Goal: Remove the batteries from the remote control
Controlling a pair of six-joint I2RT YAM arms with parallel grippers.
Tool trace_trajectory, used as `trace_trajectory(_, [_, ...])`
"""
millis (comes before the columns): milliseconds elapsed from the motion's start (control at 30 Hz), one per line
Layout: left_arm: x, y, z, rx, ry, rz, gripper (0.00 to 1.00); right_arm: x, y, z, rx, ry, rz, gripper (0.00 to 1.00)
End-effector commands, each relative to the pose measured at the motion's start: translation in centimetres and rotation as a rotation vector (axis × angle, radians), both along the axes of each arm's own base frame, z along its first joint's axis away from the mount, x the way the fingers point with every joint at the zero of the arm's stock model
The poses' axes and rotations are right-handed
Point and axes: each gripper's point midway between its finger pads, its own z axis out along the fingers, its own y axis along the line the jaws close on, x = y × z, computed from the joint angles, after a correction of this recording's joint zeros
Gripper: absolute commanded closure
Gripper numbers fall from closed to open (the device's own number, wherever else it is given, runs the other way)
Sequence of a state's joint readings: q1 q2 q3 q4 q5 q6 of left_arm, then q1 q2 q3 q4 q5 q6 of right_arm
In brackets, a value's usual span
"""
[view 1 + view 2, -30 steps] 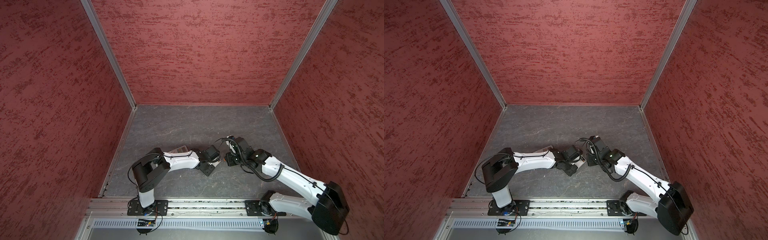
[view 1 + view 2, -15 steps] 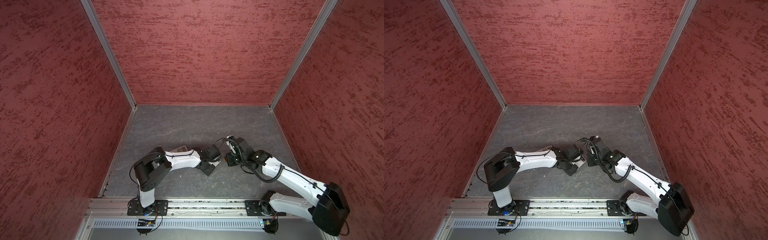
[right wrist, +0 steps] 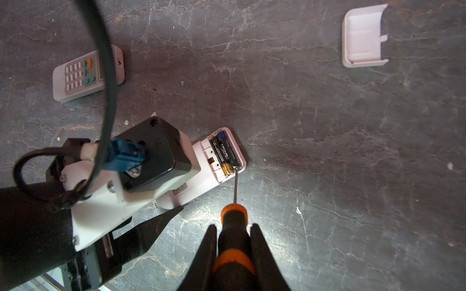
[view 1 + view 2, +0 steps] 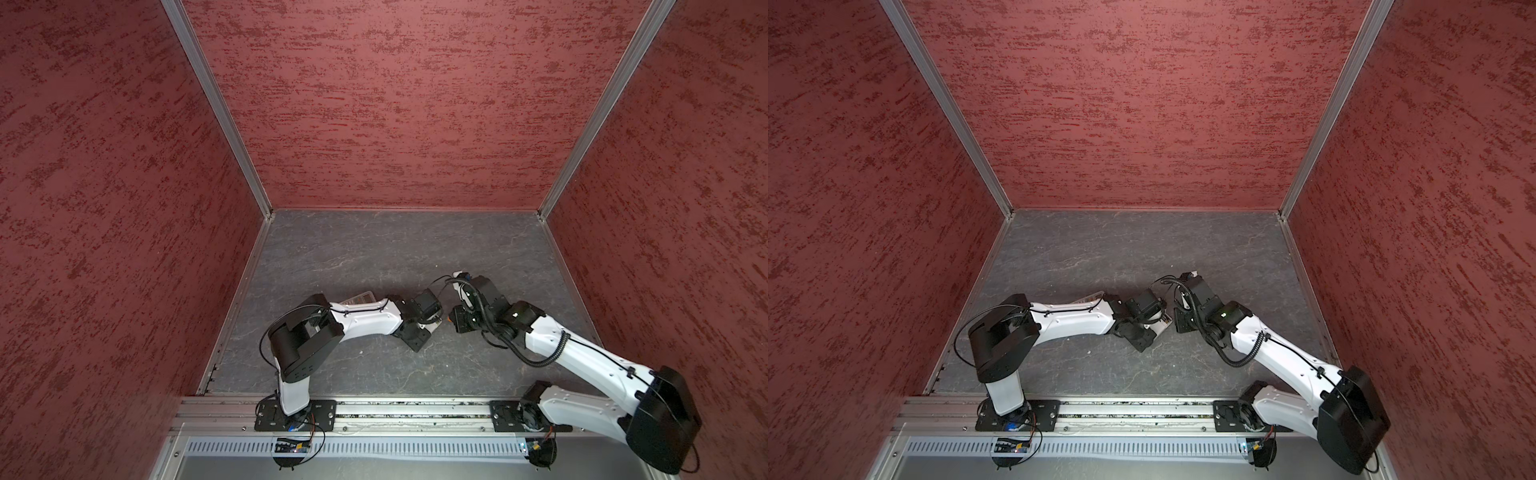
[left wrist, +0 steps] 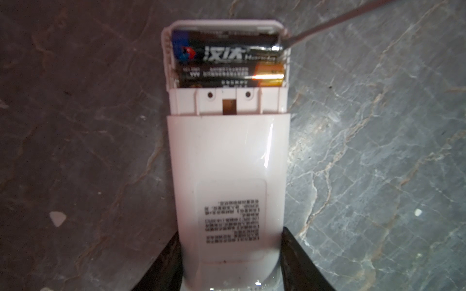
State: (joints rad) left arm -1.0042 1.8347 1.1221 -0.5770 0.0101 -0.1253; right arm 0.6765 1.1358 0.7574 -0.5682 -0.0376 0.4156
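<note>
Prying is judged the step in hand. The remote control [image 5: 228, 161], laid back-up near the middle of the tabletop [image 3: 327, 151], is pinched by the left claw [image 5: 230, 254]; both batteries [image 5: 227, 63] are seated in its open compartment. The screwdriver [image 3: 232, 214] is clamped in the right claw [image 3: 234, 230], its tip set at the outer battery's metal end. Upward levering is called for next.

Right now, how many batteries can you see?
2 batteries in the remote's open compartment: one at its end, against the screwdriver tip; one beside it. Others may be hidden.
</note>
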Motion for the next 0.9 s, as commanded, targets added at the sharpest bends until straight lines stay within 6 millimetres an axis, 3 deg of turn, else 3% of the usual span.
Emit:
trace_trajectory(0, [-4.9, 1.2, -4.0, 0.066, 0.208, -0.082, 0.65, 2.1, 3.9, 5.6, 0.229, -0.157, 0.047, 1.00])
trace_trajectory(867, [-5.1, 1.4, -4.5, 0.069, 0.220, -0.068, 0.65, 2.1, 3.1, 6.5, 0.214, -0.184, 0.024, 1.00])
